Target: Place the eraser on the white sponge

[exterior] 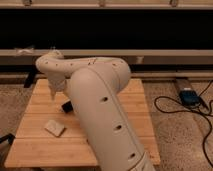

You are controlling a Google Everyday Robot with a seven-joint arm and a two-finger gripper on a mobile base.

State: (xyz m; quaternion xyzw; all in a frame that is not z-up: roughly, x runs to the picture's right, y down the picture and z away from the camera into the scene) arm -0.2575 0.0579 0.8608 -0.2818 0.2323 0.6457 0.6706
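The white sponge (55, 128) lies flat on the left front part of the wooden table (35, 145). A small black block, the eraser (66, 106), shows at the edge of my arm, up and to the right of the sponge and partly hidden by the arm. My gripper (54, 93) hangs from the white wrist above the table's left back part. It is up and to the left of the eraser and well behind the sponge. It does not touch the eraser.
My thick white arm (100, 115) crosses the middle of the table and hides what stands there. A dark low wall runs behind the table. A blue box (188, 96) and black cables (200, 117) lie on the floor to the right.
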